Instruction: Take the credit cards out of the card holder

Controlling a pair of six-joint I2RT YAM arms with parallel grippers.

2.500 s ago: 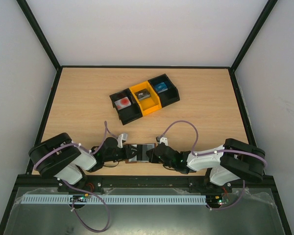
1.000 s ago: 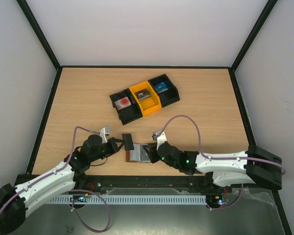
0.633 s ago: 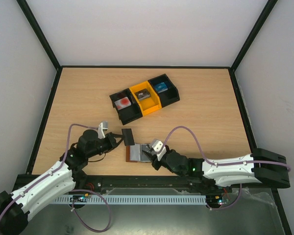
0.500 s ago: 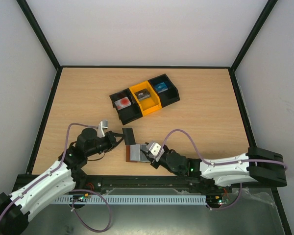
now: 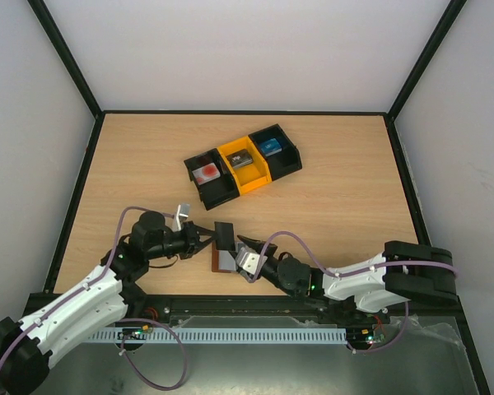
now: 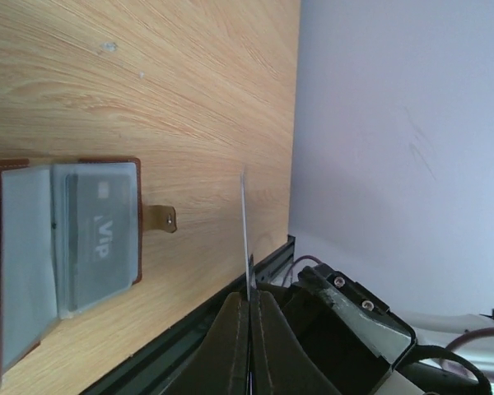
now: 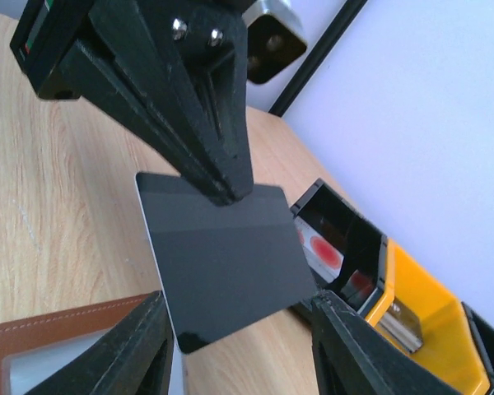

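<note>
The brown leather card holder point(image 6: 29, 255) lies open at the table's point(image 5: 329, 181) near edge, a grey VIP card point(image 6: 95, 239) still sleeved. Over it the right gripper point(image 7: 237, 306) gapes, having slid leftward. Just beyond, the left gripper point(image 6: 249, 300) pinches a dark card point(image 7: 226, 263), now higher

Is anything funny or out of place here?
Only one thing: a dark card hangs in the air, pinched by its edge in the left end effector, out of the open card holder. A grey card sits inside a sleeve.
</note>
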